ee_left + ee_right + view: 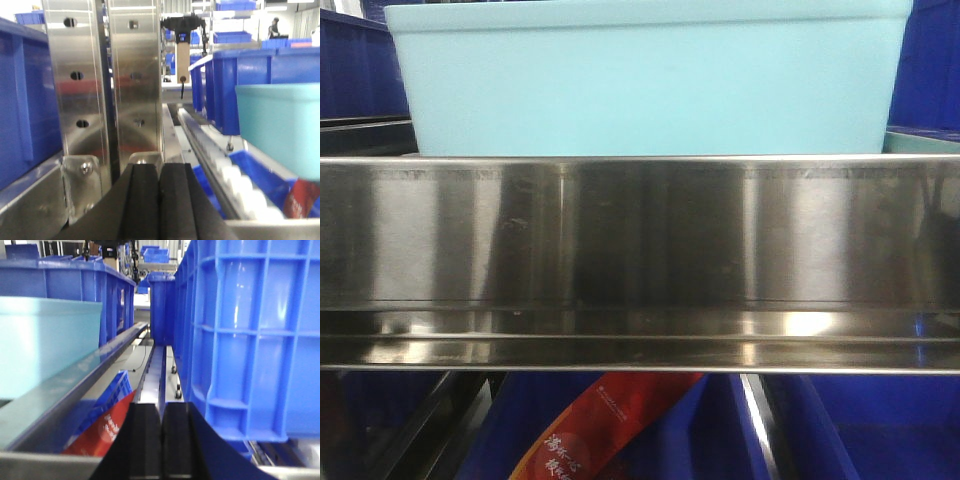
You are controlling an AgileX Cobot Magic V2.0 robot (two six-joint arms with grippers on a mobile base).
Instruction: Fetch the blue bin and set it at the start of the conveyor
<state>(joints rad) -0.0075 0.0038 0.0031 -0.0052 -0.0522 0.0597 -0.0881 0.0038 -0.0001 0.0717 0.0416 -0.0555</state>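
The pale aqua blue bin [650, 80] sits on a shelf behind the stainless-steel rail, filling the top of the front view. It shows at the right of the left wrist view [282, 127] and at the left of the right wrist view [45, 345]. My left gripper [159, 172] is shut and empty, left of the bin, near the steel shelf uprights. My right gripper [162, 412] is shut and empty, right of the bin, beside a dark blue ribbed bin. The conveyor start is out of view.
The steel shelf rail [640, 260] spans the front view. Steel uprights [100, 85] stand ahead of the left gripper. Dark blue ribbed bins [250, 335] flank the aqua bin. A red packet [605, 425] lies in a blue bin on the shelf below.
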